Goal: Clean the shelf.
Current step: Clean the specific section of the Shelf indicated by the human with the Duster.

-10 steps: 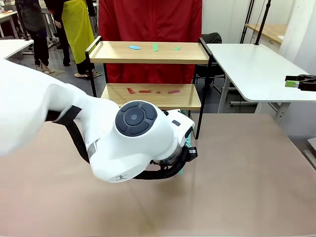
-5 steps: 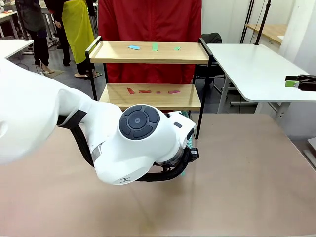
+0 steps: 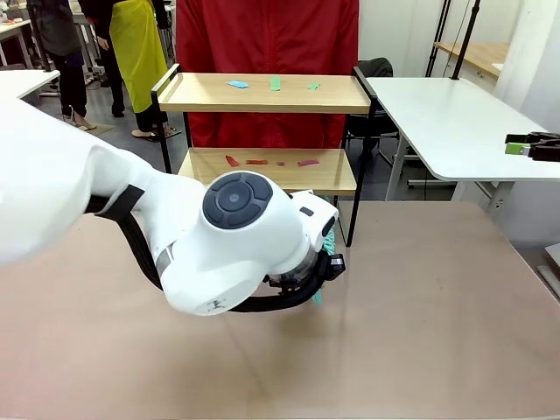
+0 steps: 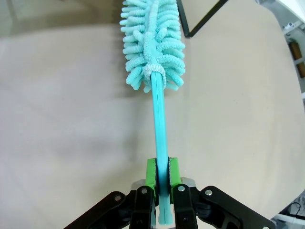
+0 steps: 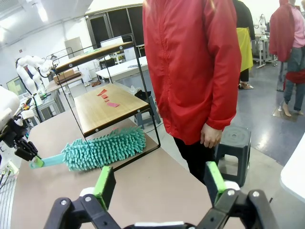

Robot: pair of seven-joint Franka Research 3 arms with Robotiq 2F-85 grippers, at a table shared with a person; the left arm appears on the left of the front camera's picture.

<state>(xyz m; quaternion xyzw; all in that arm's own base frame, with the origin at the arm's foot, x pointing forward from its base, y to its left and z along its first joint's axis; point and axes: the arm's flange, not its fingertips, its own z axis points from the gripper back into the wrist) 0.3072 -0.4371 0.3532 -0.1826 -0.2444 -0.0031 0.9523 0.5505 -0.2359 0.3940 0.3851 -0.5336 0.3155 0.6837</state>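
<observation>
My left gripper (image 4: 162,175) is shut on the thin handle of a teal fluffy duster (image 4: 152,43), which points away from it low over the brown table (image 3: 437,315). In the right wrist view the duster (image 5: 105,148) reaches with its head under the shelf's (image 5: 109,102) lower board. The shelf (image 3: 262,93) stands at the table's far edge with blue and green scraps (image 3: 275,83) on the top board and red scraps (image 3: 262,162) on the lower one. My left arm (image 3: 236,254) hides its gripper in the front view. My right gripper (image 5: 159,183) is open and holds nothing, off to the right (image 3: 525,147).
A person in a red jacket (image 3: 262,35) stands right behind the shelf. A white table (image 3: 446,122) is at the right and a black stool (image 5: 236,138) stands on the floor near the person. Other people stand at the far left.
My left arm's wrist has shifted slightly to the left, with the duster still held. The right gripper and the scraps have not moved.
</observation>
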